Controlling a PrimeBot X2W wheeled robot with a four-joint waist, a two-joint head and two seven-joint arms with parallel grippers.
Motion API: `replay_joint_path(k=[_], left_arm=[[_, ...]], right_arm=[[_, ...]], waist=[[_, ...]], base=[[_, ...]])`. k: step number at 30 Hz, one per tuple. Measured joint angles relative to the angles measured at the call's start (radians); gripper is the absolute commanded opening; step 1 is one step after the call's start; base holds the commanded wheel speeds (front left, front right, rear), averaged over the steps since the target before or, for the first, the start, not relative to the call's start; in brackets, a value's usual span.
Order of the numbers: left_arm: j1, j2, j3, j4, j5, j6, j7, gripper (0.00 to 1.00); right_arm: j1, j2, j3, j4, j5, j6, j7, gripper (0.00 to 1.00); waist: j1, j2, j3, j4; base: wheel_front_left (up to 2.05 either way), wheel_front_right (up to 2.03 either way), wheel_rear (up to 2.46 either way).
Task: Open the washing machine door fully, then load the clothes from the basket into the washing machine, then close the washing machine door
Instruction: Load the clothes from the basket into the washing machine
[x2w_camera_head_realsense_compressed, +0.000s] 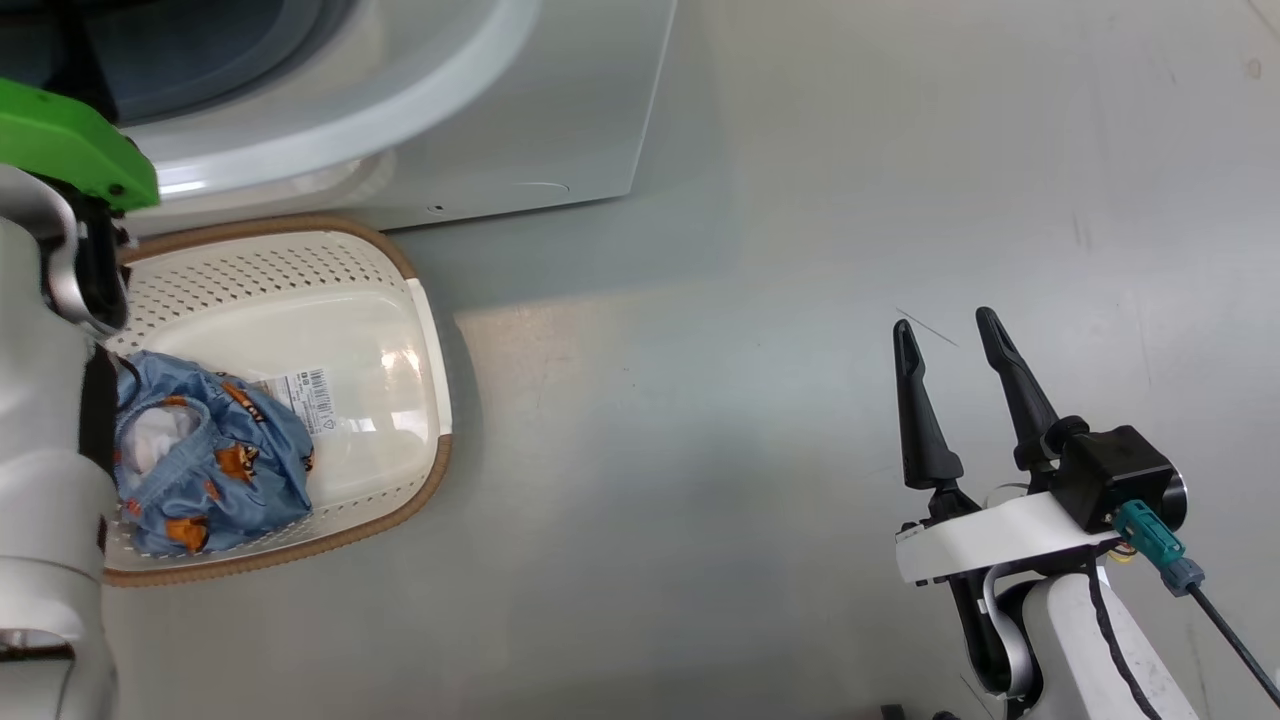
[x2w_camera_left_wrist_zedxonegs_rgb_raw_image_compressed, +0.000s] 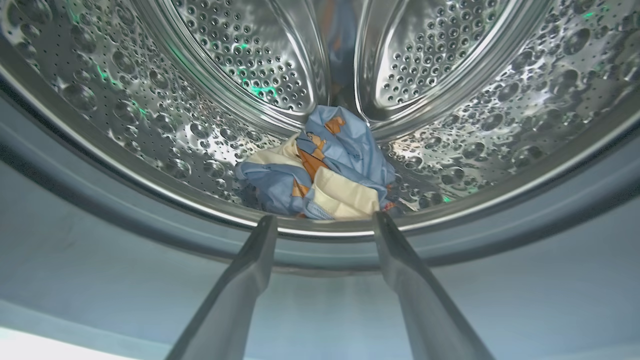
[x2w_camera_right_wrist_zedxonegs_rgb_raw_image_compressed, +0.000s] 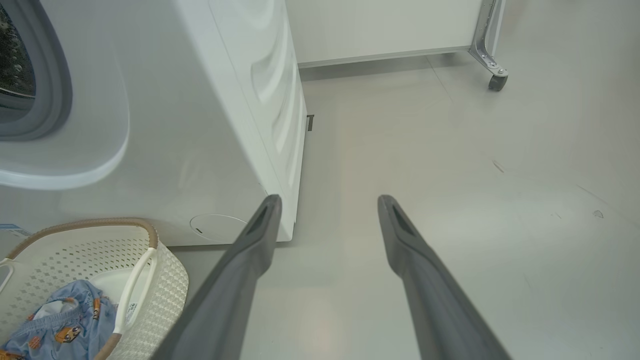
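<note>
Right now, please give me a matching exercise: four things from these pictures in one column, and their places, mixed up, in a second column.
Column one
1. left end effector
2. right end effector
3. basket
4. barcode sticker

Column two
a. inside the basket, next to the clothes
b. over bare floor
c. at the mouth of the steel drum
d. on the floor in front of the washing machine

Pairs: 1-c, 2-b, 3-d, 4-a.
</note>
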Motion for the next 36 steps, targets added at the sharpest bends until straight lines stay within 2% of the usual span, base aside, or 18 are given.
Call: replay_joint_path(k=[8, 14, 28, 36], left_arm=[[0.155, -0.06, 0.004, -0.095, 0.008, -0.01, 0.0, 1.0], [0.334, -0.102, 0.053, -0.145, -0.007, -0.01, 0.0, 1.0], [0.703, -0.161, 0.103, -0.281, 0.012, -0.019, 0.0, 1.0], [0.855, -0.164, 0.11, -0.36, 0.067, -0.018, 0.0, 1.0]], right_arm=[[0.0, -0.001, -0.024, 0.036, -0.014, 0.026, 0.0, 1.0], [0.002, -0.002, -0.04, 0.059, -0.02, 0.043, 0.0, 1.0], [0.111, -0.002, -0.074, 0.11, -0.021, 0.079, 0.0, 1.0], [0.157, 0.0, -0.088, 0.111, -0.029, 0.092, 0.0, 1.0]], waist=[[0.0, 0.0, -0.077, 0.041], [0.0, 0.0, -0.15, 0.065], [0.0, 0.0, -0.343, 0.095], [-0.0001, 0.0, -0.435, 0.11]], base=[[0.0, 0.0, 0.0], [0.0, 0.0, 0.0], [0.0, 0.0, 0.0], [0.0, 0.0, 0.0]])
